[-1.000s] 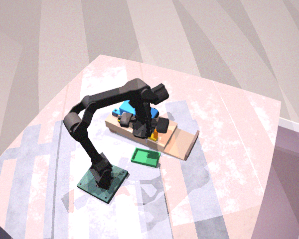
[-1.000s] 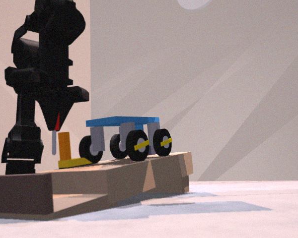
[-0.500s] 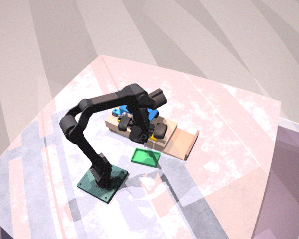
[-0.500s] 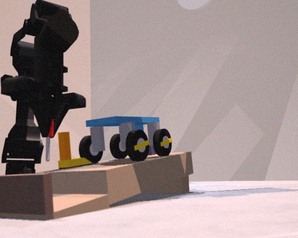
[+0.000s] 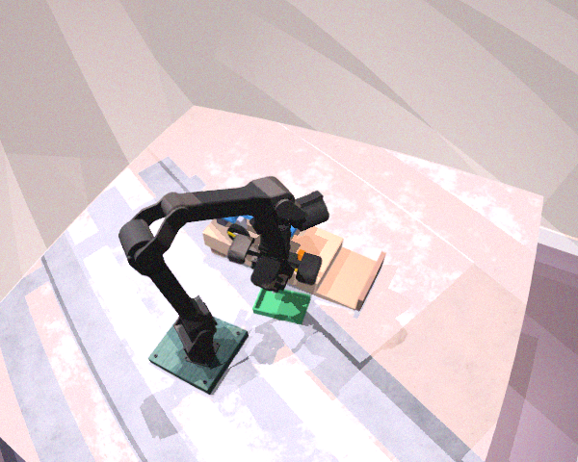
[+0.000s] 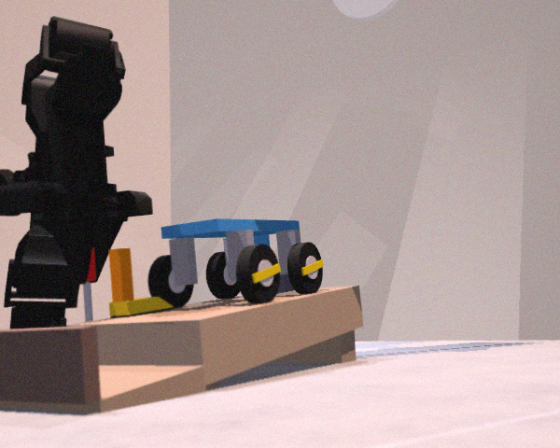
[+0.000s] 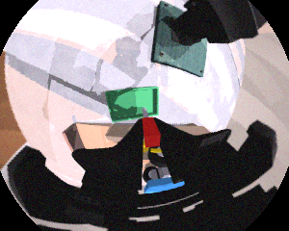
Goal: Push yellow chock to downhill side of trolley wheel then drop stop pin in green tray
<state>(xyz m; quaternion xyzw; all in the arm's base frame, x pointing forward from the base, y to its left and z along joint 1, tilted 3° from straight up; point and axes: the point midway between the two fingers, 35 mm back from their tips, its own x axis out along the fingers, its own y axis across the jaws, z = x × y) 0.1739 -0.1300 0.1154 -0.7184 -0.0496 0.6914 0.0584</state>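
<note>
My gripper is shut on the stop pin's red head. The grey shank points down, near the back edge of the green tray. The pin's height above the tray cannot be told. The trolley, with its blue deck, stands on the ramp. The chock's orange handle stands upright; its yellow base lies against a downhill wheel. Its black rubber cannot be made out.
The wooden ramp lies behind the tray. Its low run-out ends in a raised lip. The arm's green base plate is in front and to the left of the tray in the top view.
</note>
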